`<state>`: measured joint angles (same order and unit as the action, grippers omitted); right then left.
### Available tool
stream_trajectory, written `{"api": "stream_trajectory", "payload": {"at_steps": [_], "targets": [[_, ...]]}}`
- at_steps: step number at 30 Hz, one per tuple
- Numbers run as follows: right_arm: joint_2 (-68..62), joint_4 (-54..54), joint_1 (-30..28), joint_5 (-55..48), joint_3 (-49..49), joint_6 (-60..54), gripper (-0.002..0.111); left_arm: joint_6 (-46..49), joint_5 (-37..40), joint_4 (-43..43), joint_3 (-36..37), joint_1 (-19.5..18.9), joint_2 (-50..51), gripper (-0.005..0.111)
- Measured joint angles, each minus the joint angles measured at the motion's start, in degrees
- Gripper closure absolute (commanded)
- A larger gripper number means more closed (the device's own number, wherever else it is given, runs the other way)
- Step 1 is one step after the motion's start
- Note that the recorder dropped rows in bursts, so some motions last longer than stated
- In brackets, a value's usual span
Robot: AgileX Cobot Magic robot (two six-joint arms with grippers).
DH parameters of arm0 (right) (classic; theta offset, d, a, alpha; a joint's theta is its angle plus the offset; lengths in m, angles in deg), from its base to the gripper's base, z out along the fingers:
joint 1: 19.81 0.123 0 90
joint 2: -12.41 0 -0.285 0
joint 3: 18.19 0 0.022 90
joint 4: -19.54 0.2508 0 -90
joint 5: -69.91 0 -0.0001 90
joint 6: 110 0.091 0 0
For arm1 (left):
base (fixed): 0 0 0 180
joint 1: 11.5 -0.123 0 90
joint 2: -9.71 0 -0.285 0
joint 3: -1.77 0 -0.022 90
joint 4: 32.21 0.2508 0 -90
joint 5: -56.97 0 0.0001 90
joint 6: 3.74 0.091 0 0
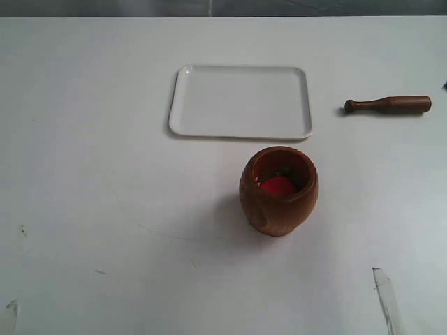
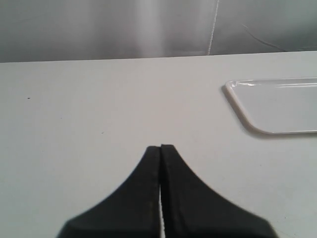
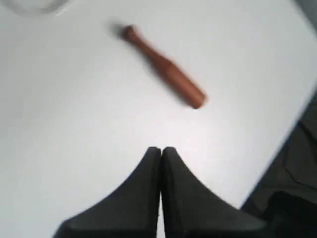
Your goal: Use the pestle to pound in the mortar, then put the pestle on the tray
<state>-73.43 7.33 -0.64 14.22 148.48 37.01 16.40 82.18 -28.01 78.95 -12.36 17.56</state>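
Observation:
The brown wooden mortar (image 1: 279, 190) stands upright near the table's middle, with a red item (image 1: 278, 185) inside. Behind it lies the flat white tray (image 1: 239, 102), also partly seen in the left wrist view (image 2: 277, 105). The dark-brown pestle (image 1: 387, 105) lies on the table at the right, knob end toward the tray; the right wrist view shows it (image 3: 164, 66) ahead of my right gripper (image 3: 161, 148), which is shut and holds nothing. My left gripper (image 2: 160, 147) is shut too, over bare table, apart from the tray. Neither gripper shows in the exterior view.
The white table (image 1: 105, 209) has a few small marks near its front left. A strip of tape (image 1: 385, 296) lies near the front right, another at the front left corner. The table's edge (image 3: 287, 144) runs close beside the pestle in the right wrist view, with dark floor beyond.

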Motion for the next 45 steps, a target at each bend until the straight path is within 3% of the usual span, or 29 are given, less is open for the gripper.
{"api": "stream_trajectory", "payload": {"at_steps": [4, 8, 10, 15, 22, 28, 34, 40, 45], "targets": [[-8.71, 2.77, 4.11, -0.92, 2.19, -8.56, 0.096, 0.0, 0.0, 0.0, 0.0, 0.0, 0.0, 0.107], [-15.61, 2.82, 4.77, 4.36, 2.46, -14.97, 0.062, 0.0, 0.0, 0.0, 0.0, 0.0, 0.0, 0.107], [-19.07, -0.27, 4.52, 7.14, 2.46, -15.75, 0.051, 0.0, 0.0, 0.0, 0.0, 0.0, 0.0, 0.107], [-25.74, -9.1, 2.06, 16.67, 2.46, -12.31, 0.053, 0.0, 0.0, 0.0, 0.0, 0.0, 0.0, 0.107], [-32.78, -10.6, -2.91, 28.69, 3.64, -11.58, 0.06, 0.0, 0.0, 0.0, 0.0, 0.0, 0.0, 0.107], [-38.7, -6.24, -6.16, 21.65, 13.42, -12.71, 0.06, 0.0, 0.0, 0.0, 0.0, 0.0, 0.0, 0.107], [-39.71, 6.5, -6.27, 14.55, 20.55, -26.28, 0.06, 0.0, 0.0, 0.0, 0.0, 0.0, 0.0, 0.107], [-39.71, 15.71, -6.27, 13.12, 20.64, -38.45, 0.06, 0.0, 0.0, 0.0, 0.0, 0.0, 0.0, 0.107], [-39.71, 16.76, -6.27, 12.74, 18.55, -41.57, 0.06, 0.0, 0.0, 0.0, 0.0, 0.0, 0.0, 0.107]]}}
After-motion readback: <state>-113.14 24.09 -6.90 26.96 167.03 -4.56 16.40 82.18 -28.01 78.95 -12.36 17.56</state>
